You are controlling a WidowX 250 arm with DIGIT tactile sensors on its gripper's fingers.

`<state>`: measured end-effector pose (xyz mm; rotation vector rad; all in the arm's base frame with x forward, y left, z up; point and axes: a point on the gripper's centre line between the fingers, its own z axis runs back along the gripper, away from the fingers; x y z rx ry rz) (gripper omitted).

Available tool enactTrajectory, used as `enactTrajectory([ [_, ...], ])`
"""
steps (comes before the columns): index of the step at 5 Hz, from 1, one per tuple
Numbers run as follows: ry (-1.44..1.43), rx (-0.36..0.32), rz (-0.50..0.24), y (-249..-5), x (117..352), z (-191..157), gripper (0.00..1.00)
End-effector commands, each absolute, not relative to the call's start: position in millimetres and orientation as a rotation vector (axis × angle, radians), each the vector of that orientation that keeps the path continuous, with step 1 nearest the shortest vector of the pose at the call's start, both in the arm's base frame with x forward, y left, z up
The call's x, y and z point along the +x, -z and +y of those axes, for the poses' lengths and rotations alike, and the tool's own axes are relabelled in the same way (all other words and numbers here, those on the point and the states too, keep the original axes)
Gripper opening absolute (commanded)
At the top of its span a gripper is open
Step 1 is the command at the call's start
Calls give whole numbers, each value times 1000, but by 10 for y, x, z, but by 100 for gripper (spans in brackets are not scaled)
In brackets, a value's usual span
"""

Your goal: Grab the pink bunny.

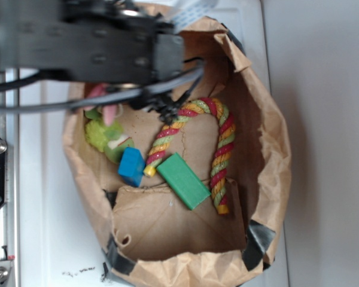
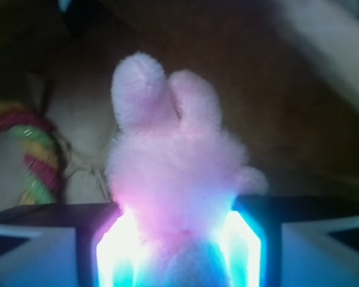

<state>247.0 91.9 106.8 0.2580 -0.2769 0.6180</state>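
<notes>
Inside the brown paper bag [image 1: 260, 149] on the white worktop [image 1: 48, 227], we see the gripper [image 2: 178, 239] with its jaws closed on the pink bunny [image 2: 173, 173] — the plush fills the gap between the two glowing pads, ears pointing away from the wrist camera. In the exterior view the bunny [image 1: 107, 107] shows only as a pink patch under the black arm [image 1: 90, 42], just above the lime-green plush [image 1: 107, 139]. A blue block [image 1: 131, 166], a green block [image 1: 183, 180] and a striped rope toy [image 1: 221, 149] lie nearby on the bag floor.

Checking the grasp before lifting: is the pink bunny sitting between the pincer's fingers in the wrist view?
Yes, the pink bunny sits squarely between the two lit fingers, its ears pointing up, pressed at both sides.
</notes>
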Motion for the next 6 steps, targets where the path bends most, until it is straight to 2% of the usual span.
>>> enactTrajectory([
  [1, -392, 65, -380, -1649, 2535, 1019, 0],
  [3, -333, 49, -407, -1965, 2614, 778, 0],
  [4, -318, 98, -394, -2046, 2650, 611, 0],
  [5, -302, 135, -363, -2023, 2688, 482, 0],
  [6, -295, 266, -394, -1899, 2749, 331, 57],
])
